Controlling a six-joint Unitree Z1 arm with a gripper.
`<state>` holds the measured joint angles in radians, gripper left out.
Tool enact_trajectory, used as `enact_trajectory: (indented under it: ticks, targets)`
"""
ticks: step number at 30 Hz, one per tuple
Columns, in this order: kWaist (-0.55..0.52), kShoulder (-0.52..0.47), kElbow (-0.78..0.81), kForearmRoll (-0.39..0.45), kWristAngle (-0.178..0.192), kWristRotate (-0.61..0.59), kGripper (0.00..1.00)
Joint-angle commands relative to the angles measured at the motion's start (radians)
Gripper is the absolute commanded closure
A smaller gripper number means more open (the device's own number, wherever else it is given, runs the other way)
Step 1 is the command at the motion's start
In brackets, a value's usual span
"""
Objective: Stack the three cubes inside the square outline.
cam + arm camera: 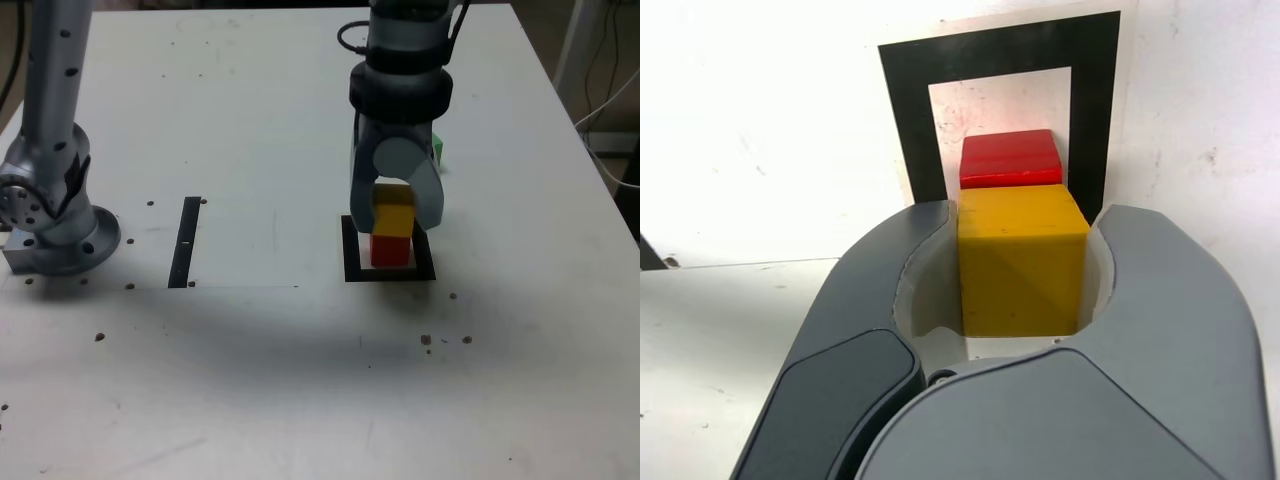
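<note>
The white table [250, 370] spreads under everything; the arm [403, 60] reaches in over it from its left side in the exterior view. One square outline [352, 262], black with a pale centre, lies right of the table's middle in that view, well in from the right edge; one narrow black strip [184, 245] lies apart on its left. The gripper [1023, 270] is closed onto the yellow cube [1024, 265], a jaw against each of two opposite sides. Three cubes show, one of each colour: yellow between the jaws; red [1010, 158] inside the outline, partly hidden by the yellow one; green [437, 149] behind the gripper, toward the table's far right corner, mostly hidden. Whether yellow touches red, I cannot tell.
</note>
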<state>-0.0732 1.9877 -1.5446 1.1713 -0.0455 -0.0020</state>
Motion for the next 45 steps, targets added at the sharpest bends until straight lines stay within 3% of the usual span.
enact_trajectory:
  ticks: [1,4,7,16,26,31,38,45]
  targets:
    - [-0.002,0.005,0.016,-0.019,-0.007,0.009,0.33]
    - [-0.002,0.005,0.028,-0.031,-0.011,0.015,0.10]
    - [-0.002,0.004,0.033,-0.032,-0.009,0.018,0.05]
    - [-0.002,-0.010,0.048,-0.040,0.001,0.022,0.01]
    - [0.045,-0.064,0.055,-0.012,0.101,0.048,0.01]
    - [0.114,-0.068,0.049,-0.001,0.133,0.109,0.01]
    - [0.230,-0.008,-0.022,0.007,0.139,0.217,0.01]
    - [0.300,0.112,-0.174,0.079,0.139,0.298,0.01]
